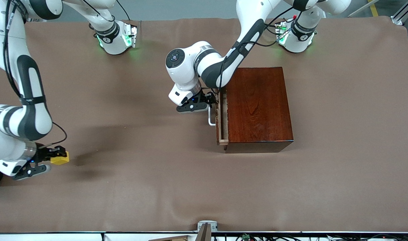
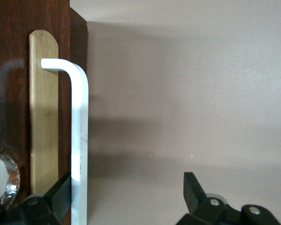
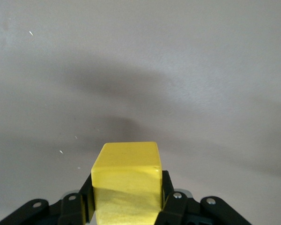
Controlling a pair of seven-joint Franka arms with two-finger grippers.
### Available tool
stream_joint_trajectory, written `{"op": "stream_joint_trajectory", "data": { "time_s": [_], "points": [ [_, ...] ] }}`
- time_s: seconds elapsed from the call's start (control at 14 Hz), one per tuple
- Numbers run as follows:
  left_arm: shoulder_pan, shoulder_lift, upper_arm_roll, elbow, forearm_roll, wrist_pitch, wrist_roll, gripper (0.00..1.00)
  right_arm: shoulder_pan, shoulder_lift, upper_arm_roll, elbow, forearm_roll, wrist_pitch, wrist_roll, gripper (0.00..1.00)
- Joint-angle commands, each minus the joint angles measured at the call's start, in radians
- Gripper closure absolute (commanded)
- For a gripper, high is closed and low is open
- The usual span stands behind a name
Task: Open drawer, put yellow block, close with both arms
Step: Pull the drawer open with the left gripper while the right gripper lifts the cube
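Front view: the left claw [image 1: 211, 100] sits at the drawer's [image 1: 223, 117] white handle [image 1: 210, 117], at the handle's end farther from the camera. Its fingers look spread around the bar, though this view alone does not settle that. The drawer stands only slightly out of the dark box [image 1: 259, 105], showing a narrow strip of pale tray, so the opening seems barely begun. The claw is placed there, I judge, to pull the drawer toward the right arm's end of the worktop [image 1: 157, 194]. The right claw [image 1: 53, 157] hangs over that end, well apart from the box, clamped on the yellow block [image 1: 60, 158]. A shadow on the cloth beside it suggests the block is lifted clear, held ready until the drawer gives enough room.

Left wrist view: the left claw [image 2: 126, 197] is open wide. One finger [image 2: 58, 194] lies between the handle [image 2: 79, 140] and the drawer front [image 2: 43, 112]; the other [image 2: 193, 187] stands well off over bare cloth. The bar runs just inside the first finger, not yet pinched.

Right wrist view: the right claw [image 3: 126, 201] is closed on the block [image 3: 126, 180], which sits squarely between both fingers with its upper part standing proud. Only plain cloth and a soft shadow lie below it; the drawer is not in sight.
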Motion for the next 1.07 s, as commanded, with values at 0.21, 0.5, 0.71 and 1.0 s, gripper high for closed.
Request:
{"op": "stream_joint_trajectory", "data": {
  "time_s": [0.21, 0.5, 0.71, 1.0],
  "points": [
    [-0.010, 0.023, -0.014, 0.025, -0.012, 0.069, -0.041, 0.00, -0.022, -0.041, 0.015, 0.007, -0.008, -0.057, -0.130, 1.00],
    [-0.004, 0.032, -0.014, 0.027, -0.058, 0.093, -0.030, 0.00, -0.034, -0.043, 0.015, 0.018, -0.007, -0.056, -0.245, 1.00],
    [-0.004, 0.036, -0.014, 0.030, -0.105, 0.116, -0.029, 0.00, -0.040, -0.041, 0.015, 0.019, -0.008, -0.056, -0.365, 1.00],
    [-0.004, 0.038, -0.017, 0.039, -0.134, 0.158, -0.024, 0.00, -0.041, -0.040, 0.015, 0.031, -0.010, -0.056, -0.428, 1.00]
  ]
}}
